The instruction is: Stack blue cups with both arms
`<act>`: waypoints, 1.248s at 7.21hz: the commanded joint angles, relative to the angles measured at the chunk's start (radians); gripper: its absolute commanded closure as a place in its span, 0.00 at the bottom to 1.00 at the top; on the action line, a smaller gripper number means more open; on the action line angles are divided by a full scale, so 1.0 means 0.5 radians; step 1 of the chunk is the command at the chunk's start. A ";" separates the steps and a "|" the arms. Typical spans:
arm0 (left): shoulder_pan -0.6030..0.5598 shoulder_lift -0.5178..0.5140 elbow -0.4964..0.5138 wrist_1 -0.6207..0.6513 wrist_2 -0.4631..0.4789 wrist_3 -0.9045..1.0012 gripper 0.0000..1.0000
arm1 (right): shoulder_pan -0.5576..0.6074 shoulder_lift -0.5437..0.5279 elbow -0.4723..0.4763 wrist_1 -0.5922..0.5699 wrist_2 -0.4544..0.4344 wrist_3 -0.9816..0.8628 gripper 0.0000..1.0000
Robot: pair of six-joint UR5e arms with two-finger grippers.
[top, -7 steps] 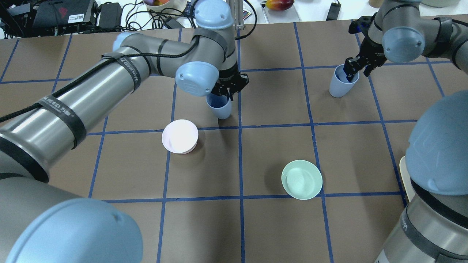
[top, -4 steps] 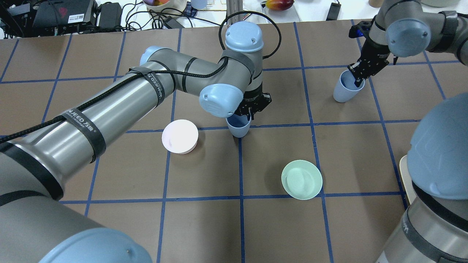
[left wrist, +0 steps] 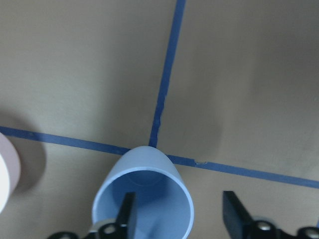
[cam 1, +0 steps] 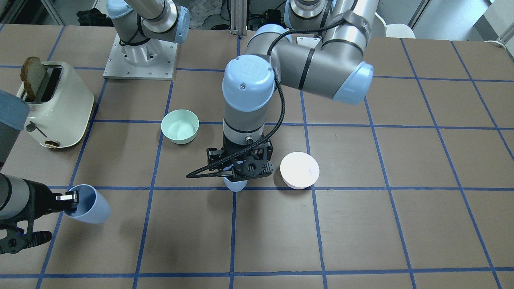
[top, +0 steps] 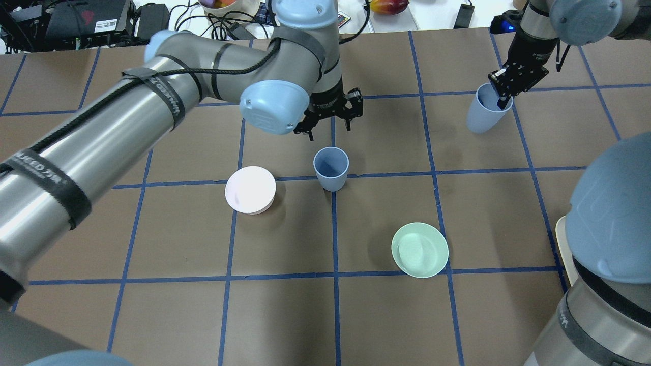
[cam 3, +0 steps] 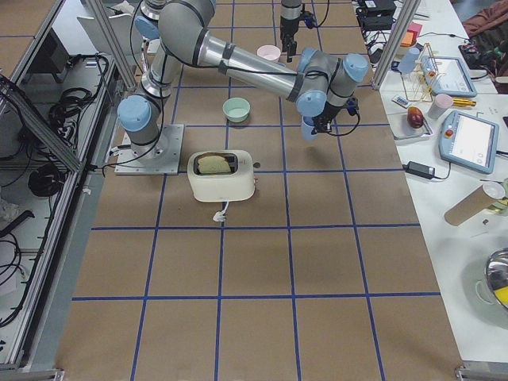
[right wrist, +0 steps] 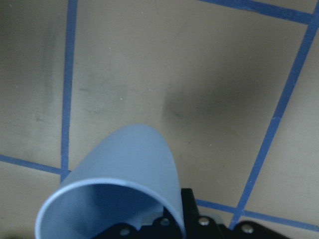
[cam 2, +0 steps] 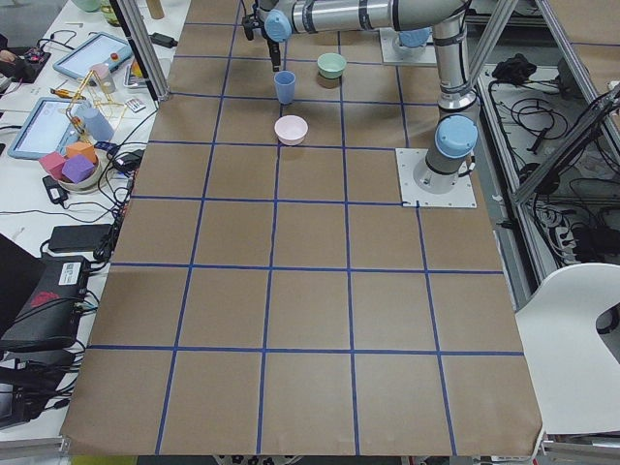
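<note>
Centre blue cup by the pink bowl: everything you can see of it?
The centre blue cup is a pale-blue, matte, plastic-looking tapered tumbler, handleless, empty. It stands upright, mouth up, on a blue tape crossing of the table, beside the pink bowl but apart. The left gripper hangs open above it, not touching.

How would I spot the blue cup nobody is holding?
Find the middle of the brown table, where blue tape lines cross. The free cup stands upright there beside the pink bowl; the other cup tilts in the right gripper.
</note>
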 commanded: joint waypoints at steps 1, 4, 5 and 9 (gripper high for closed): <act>0.151 0.285 0.170 -0.611 0.093 0.434 0.00 | 0.138 -0.179 -0.014 0.337 0.103 0.337 1.00; 0.362 0.666 -0.055 -0.914 0.117 0.457 0.00 | 0.457 -0.425 -0.011 0.401 0.098 0.724 1.00; 0.479 0.788 -0.203 -0.893 0.118 0.670 0.00 | 0.628 -0.459 -0.008 0.386 0.110 0.977 1.00; 0.704 0.790 -0.262 -0.491 0.081 0.926 0.00 | 0.893 -0.450 0.123 0.206 0.116 1.136 1.00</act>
